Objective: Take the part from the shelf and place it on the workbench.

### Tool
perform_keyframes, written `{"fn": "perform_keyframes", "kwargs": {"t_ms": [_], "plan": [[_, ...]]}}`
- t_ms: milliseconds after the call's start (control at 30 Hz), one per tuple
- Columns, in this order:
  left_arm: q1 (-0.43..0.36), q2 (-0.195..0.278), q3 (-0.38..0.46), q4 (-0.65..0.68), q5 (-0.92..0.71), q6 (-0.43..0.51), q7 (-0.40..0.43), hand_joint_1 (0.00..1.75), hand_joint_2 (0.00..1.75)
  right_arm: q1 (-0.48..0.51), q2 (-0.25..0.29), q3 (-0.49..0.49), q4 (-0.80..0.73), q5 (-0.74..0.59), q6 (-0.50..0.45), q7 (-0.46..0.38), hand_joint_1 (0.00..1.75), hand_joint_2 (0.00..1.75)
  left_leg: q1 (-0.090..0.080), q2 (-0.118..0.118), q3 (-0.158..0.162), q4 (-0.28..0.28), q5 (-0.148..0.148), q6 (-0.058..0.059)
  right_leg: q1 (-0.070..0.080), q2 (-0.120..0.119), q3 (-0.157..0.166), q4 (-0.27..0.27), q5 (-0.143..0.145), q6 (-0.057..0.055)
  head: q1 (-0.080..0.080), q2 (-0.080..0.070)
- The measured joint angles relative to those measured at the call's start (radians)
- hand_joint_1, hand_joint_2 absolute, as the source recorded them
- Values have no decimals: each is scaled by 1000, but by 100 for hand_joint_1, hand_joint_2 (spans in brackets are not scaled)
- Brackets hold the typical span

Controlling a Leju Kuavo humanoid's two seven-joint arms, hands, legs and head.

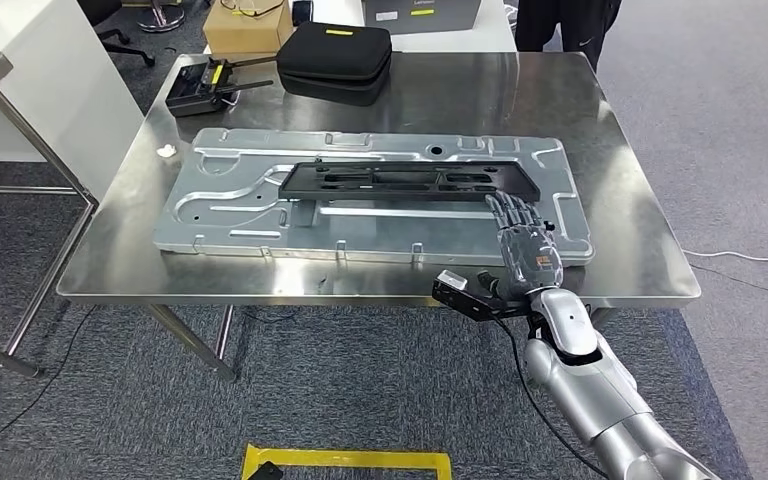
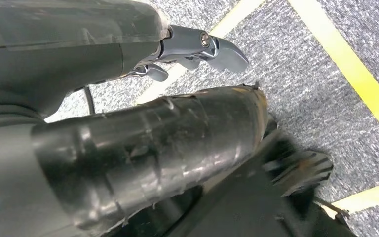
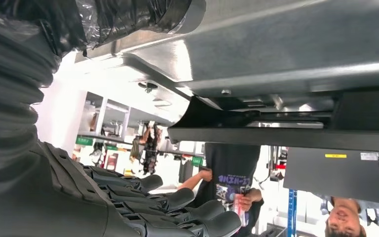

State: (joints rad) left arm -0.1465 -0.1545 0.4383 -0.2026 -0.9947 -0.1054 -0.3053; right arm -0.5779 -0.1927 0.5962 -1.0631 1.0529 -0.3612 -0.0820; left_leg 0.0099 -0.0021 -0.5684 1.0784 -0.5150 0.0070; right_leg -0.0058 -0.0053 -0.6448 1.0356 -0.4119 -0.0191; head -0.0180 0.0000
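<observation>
The steel tabletop [image 1: 620, 230] fills the middle of the head view, its near edge running across the frame just above centre-low. A bare strip of steel lies between that edge and the large grey stamped metal panel [image 1: 230, 210]. More bare steel shows at the tabletop's right side and at its upper right corner. Grey carpet surrounds the table, with open floor at lower left and a yellow floor marking [image 1: 350, 460] at bottom centre.

The part [image 1: 400, 180] is a long, flat black frame with slotted cut-outs. It lies lengthwise across the upper middle of the panel, resting on it, its right end near the panel's right side.

The right hand [image 1: 522, 240] reaches in from the lower right, over the panel's lower right area. Its fingers [image 1: 508, 210] are spread and extended, holding nothing, with the tips just beside the part's right end; whether they touch it cannot be told.

At upper centre sit a black zip case [image 1: 335, 60] and a black tool with yellow label [image 1: 205, 88], with a cardboard box [image 1: 245, 25] behind. A person in dark clothes [image 1: 570, 25] stands at the top right.

In the left wrist view the left hand [image 2: 197, 49] hangs over carpet with yellow lines, and I cannot tell how its fingers are set
</observation>
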Motion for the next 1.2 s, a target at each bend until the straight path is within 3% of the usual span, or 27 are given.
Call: {"fn": "perform_keyframes", "kwargs": {"t_ms": [67, 167, 233, 300, 333, 367, 400, 433, 500, 567, 667, 700, 767, 833, 867, 900, 933, 1033, 1100, 1200], "plan": [[-1, 0, 0, 0, 0, 1, 0, 0, 0, 0, 0, 0, 0, 0, -1, 0, 0, 175, -5, -1, 27, -55, 12, 8, 1, 0, -5, 1, 9, 11, 0, 0], [1, 0, 0, 0, 0, 1, 0, 0, 0, -1, 0, 0, 0, 0, -2, 0, 0, 175, -4, 1, 20, -61, 37, 25, 1, 2, -9, 1, 14, 29, 0, 0], [-1, -1, 0, 0, 0, 1, 0, 0, 0, -1, 0, 0, 0, 0, -2, 0, 0, 175, 2, 5, 8, -71, 58, 38, -1, 5, -32, 57, -41, 38, 2, 0], [0, -1, 0, 0, -1, 1, 0, 0, 0, 0, -1, 0, 0, -1, -2, 0, 0, 175, 1, 6, -13, -70, 74, 44, -5, 5, -74, 180, -129, 45, 3, 0], [1, -1, 0, 0, -1, 2, 0, 0, 0, 1, -1, 0, 1, -2, -2, 0, 0, 175, 0, 6, -25, -68, 81, 43, -6, 5, -88, 236, -158, 47, 3, 0], [2, -1, 0, 0, -2, 2, 0, 0, 0, 3, -1, 0, 2, -3, -2, 0, 0, 175, 0, 6, -36, -66, 87, 43, -7, 5, -88, 264, -167, 49, 3, 0], [2, -1, 0, 0, -2, 2, 0, 0, 0, 4, -1, 0, 3, -3, -3, 1, 0, 175, 0, 6, -47, -63, 93, 41, -7, 5, -68, 254, -158, 49, 3, 0], [2, -1, 0, 0, -2, 2, 0, 0, 0, 4, -1, 0, 4, -4, -3, 1, 0, 175, 0, 6, -56, -60, 99, 39, -7, 5, -27, 203, -136, 47, 4, 0], [2, -1, 0, 0, -2, 2, 0, 0, 0, 3, -1, -1, 4, -4, -4, 0, 0, 175, -1, 5, -68, -57, 108, 32, -4, 5, 72, 59, -103, 39, 3, 0], [2, -1, 0, 0, -2, 2, 0, 0, 0, 1, 0, -1, 4, -5, -5, 0, 0, 175, -1, 5, -72, -57, 118, 20, 3, 6, 115, -14, -92, 29, 4, 0], [2, -1, 0, 0, -1, 2, 0, 0, 0, 0, 0, -2, 3, -5, -7, -1, 0, 175, -1, 4, -77, -60, 130, 1, 5, 4, 106, -26, -75, 11, 5, 0], [3, -1, 0, 0, -1, 2, 0, 0, 0, 1, 1, -2, 3, -5, -7, -1, 0, 175, -2, 2, -84, -50, 116, -4, 2, 3, 100, -31, -65, 3, 4, 0], [3, 0, 0, 0, 0, 2, 0, 0, 0, 2, 2, -2, 4, -5, -8, -1, 0, 175, 0, -1, -115, 29, 44, -11, -2, 1, 84, -38, -44, -10, 4, 0], [5, 0, 0, 0, 1, 2, 0, 0, 0, 7, 2, -2, 5, -5, -9, -1, 0, 175, 1, 0, -155, 161, -39, -15, 0, 0, 60, -37, -27, -15, 3, 0], [5, 0, 0, 0, 1, 2, 0, 0, 0, 10, 2, -2, 6, -5, -9, -1, 0, 175, 2, 0, -163, 207, -57, -17, 1, 0, 48, -35, -19, -15, 3, 0], [6, 0, 0, 0, 2, 2, 0, 0, 0, 13, 2, -2, 7, -5, -9, -1, 0, 175, 2, 0, -156, 222, -57, -17, 2, 1, 38, -33, -12, -14, 3, 0], [6, 0, 0, 0, 2, 2, 0, 0, 0, 15, 2, -3, 8, -5, -10, -1, 0, 175, 2, 0, -124, 188, -38, -16, 2, 1, 27, -30, -6, -12, 3, 0], [4, 1, 0, 0, 3, 2, -2, 0, 0, 17, 1, -9, 8, -6, -11, -1, 0, 175, -3, -1, 18, -17, 12, -1, 3, 1, 4, -18, 8, -2, 3, 0], [3, 1, 0, 0, 4, 2, -3, 0, 0, 16, 0, -13, 9, -8, -14, -1, 0, 175, -9, -2, 43, -64, 14, 10, 3, 1, 0, -14, 17, 10, 3, 0], [3, 1, 1, 0, 8, 2, -3, 0, 0, 17, -2, -16, 9, -9, -16, -1, 0, 175, -5, 1, 34, -76, 35, 30, 3, 3, -6, -12, 18, 27, 3, 0]]}}
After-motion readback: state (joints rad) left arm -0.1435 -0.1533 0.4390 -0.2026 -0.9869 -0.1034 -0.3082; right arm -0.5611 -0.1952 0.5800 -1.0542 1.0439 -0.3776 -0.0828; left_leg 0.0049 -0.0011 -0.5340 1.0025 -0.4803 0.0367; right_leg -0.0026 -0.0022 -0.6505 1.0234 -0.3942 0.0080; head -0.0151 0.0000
